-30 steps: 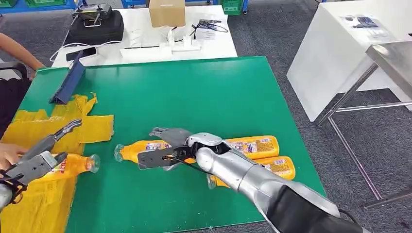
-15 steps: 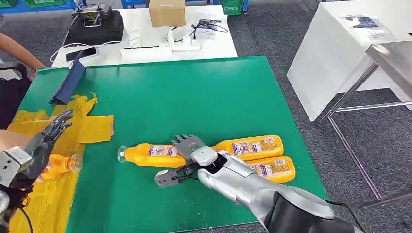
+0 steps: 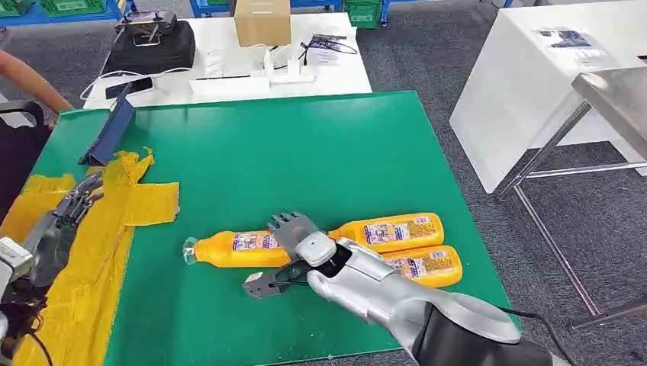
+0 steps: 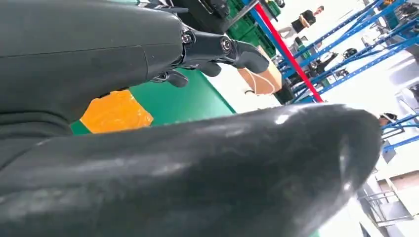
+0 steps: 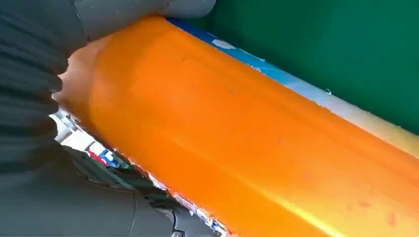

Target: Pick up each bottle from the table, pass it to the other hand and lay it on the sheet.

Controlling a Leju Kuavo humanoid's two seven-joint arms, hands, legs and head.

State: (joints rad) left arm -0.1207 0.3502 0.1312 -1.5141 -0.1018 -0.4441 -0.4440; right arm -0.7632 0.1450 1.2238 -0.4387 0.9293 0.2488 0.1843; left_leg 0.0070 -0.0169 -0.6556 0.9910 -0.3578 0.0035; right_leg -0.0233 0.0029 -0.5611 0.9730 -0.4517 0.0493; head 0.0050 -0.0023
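On the green-topped table point(image 3: 305, 145), a crumpled yellow plastic sheet point(image 3: 99, 252) is spread along the robot's left edge, with a dark blue folded stand point(image 3: 107, 133) at its far end. Near the front edge, three orange plastic bottles with printed labels are laid on their sides: the leftmost bottle point(image 3: 229, 248) is set with its clear cap toward the sheet, and two further bottles point(image 3: 397, 230) are stacked side by side just right of it, touching each other. The silver right hand point(image 3: 294, 255) is placed over the leftmost bottle, its dark fingers point(image 3: 290, 225) draped across the far side and its thumb lying on the near side; in the right wrist view the bottle's orange body point(image 5: 237, 128) is pressed against the palm. The left hand point(image 3: 57, 225) is held above the sheet with nothing in it, fingers loosely apart. Behind, a white table point(image 3: 229, 80) is seen carrying a cardboard box point(image 3: 262, 20).
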